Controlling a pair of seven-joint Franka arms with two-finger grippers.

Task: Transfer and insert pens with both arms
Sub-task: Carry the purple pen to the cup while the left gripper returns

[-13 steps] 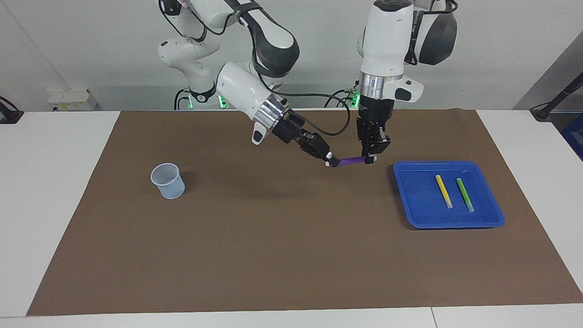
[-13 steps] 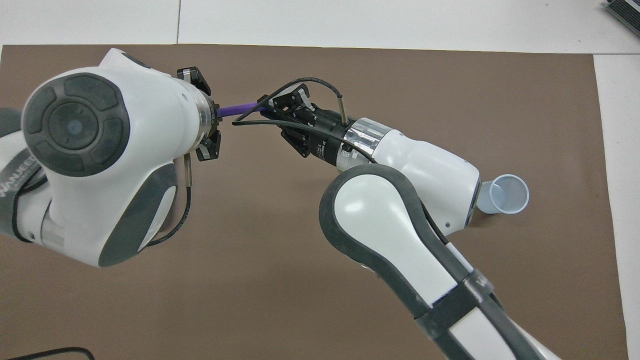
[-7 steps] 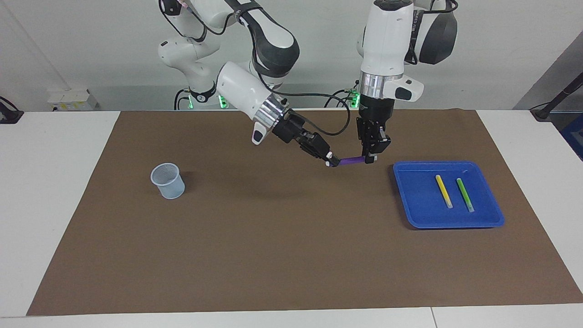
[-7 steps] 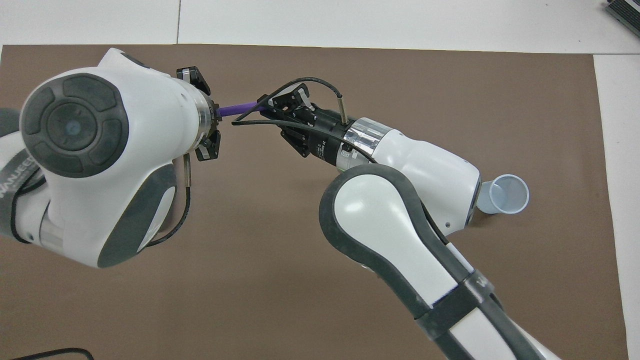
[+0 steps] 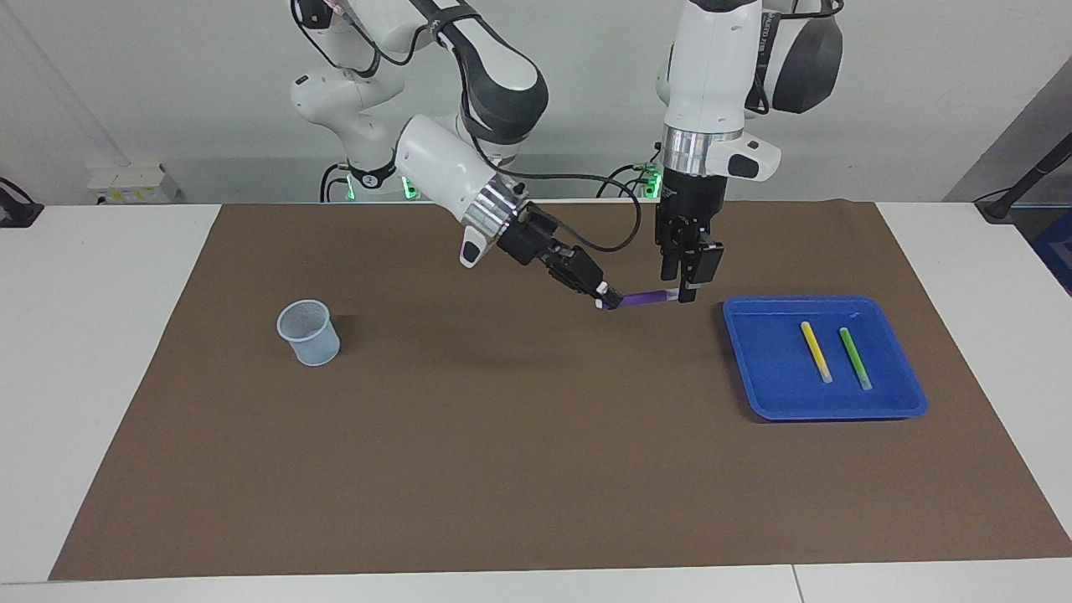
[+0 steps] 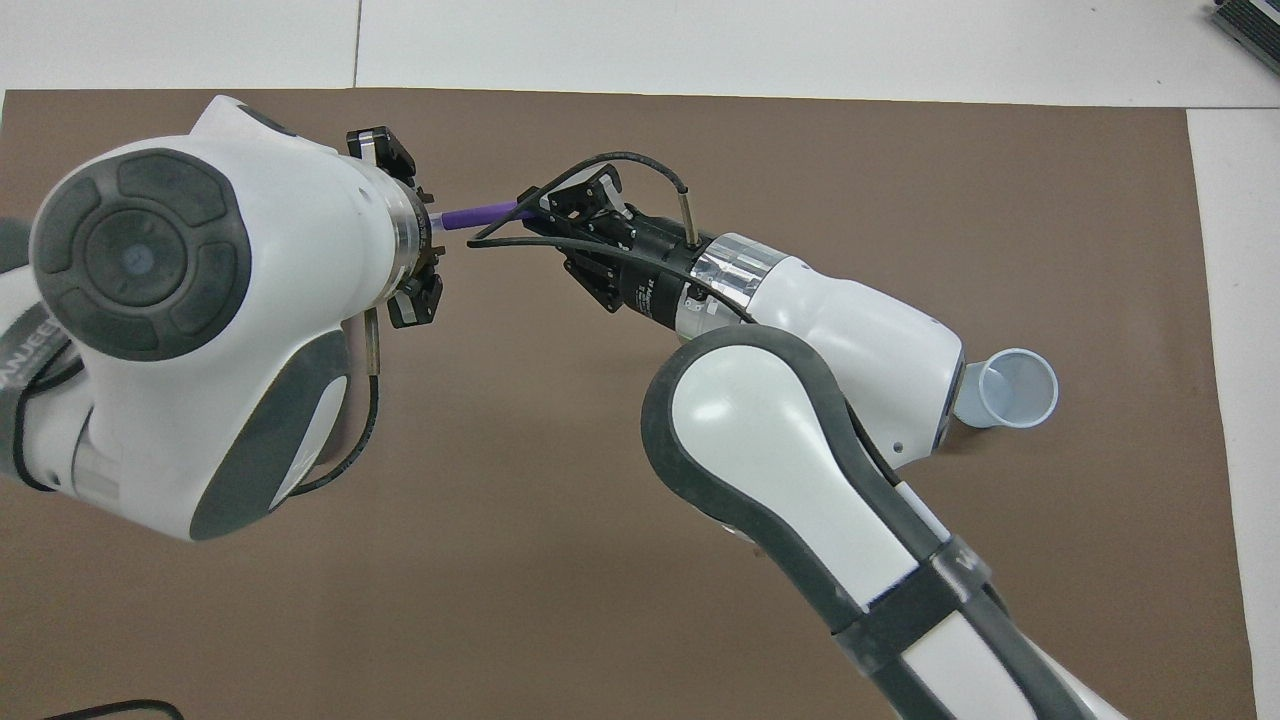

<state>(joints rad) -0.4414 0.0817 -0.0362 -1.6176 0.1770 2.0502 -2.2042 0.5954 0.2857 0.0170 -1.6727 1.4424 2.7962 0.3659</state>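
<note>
The purple pen [image 5: 645, 296] hangs level over the brown mat [image 5: 536, 469], about nine o'clock of the blue tray [image 5: 758, 394]. The right claw [image 5: 610, 299] is clamped on its end nearer the cup [image 5: 310, 332]. The left claw [image 5: 685, 293] sits at the pen's tray end with its fingers parted, no longer gripping. With only one end pinched, the pen could pivot or sag during the carry and then miss the cup's narrow mouth. The yellow pen [image 5: 815, 352] and green pen [image 5: 855, 358] lie in the tray.
</note>
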